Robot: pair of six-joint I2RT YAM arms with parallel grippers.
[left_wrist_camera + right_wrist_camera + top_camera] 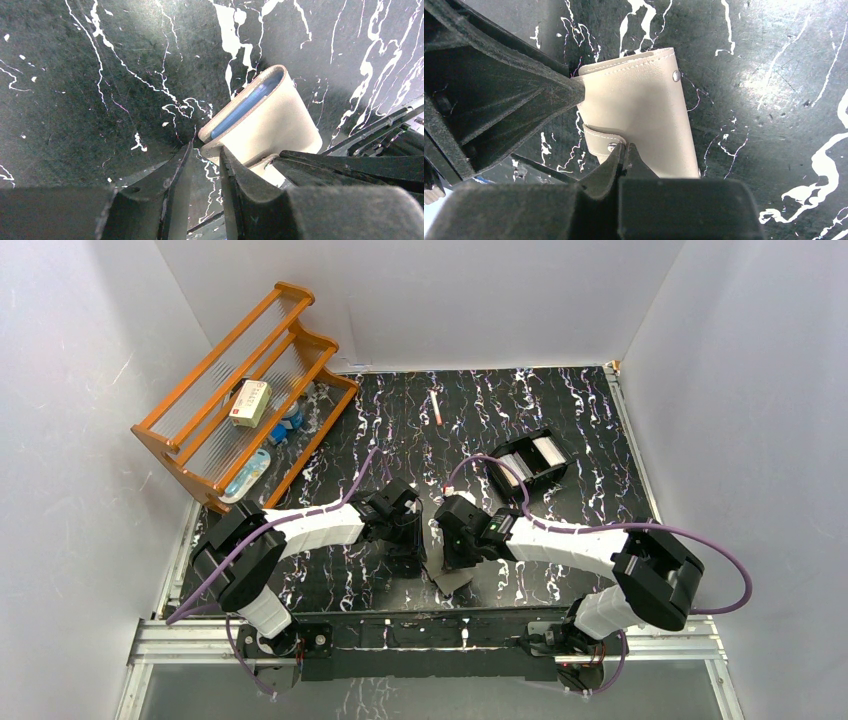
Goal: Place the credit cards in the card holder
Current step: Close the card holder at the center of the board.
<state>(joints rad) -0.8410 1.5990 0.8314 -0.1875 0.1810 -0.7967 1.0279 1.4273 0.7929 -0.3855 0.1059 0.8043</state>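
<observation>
The card holder point(453, 581) lies folded and pale grey-beige near the table's front edge, between my two grippers. In the left wrist view the card holder point(265, 120) shows a blue inside along its open edge. My left gripper point(206, 147) stands open by a narrow gap, with its right fingertip touching the holder's near corner and bare table between the jaws. My right gripper point(625, 146) is shut, its tips resting on the snap strap of the card holder point(639, 110). White credit cards point(545, 449) lie in a black tray behind.
The black tray point(497, 478) sits right of centre on the black marbled table. An orange wooden rack point(240, 390) stands at the back left with a cream box point(250, 402) on it. A thin pale stick point(436, 407) lies at the back centre.
</observation>
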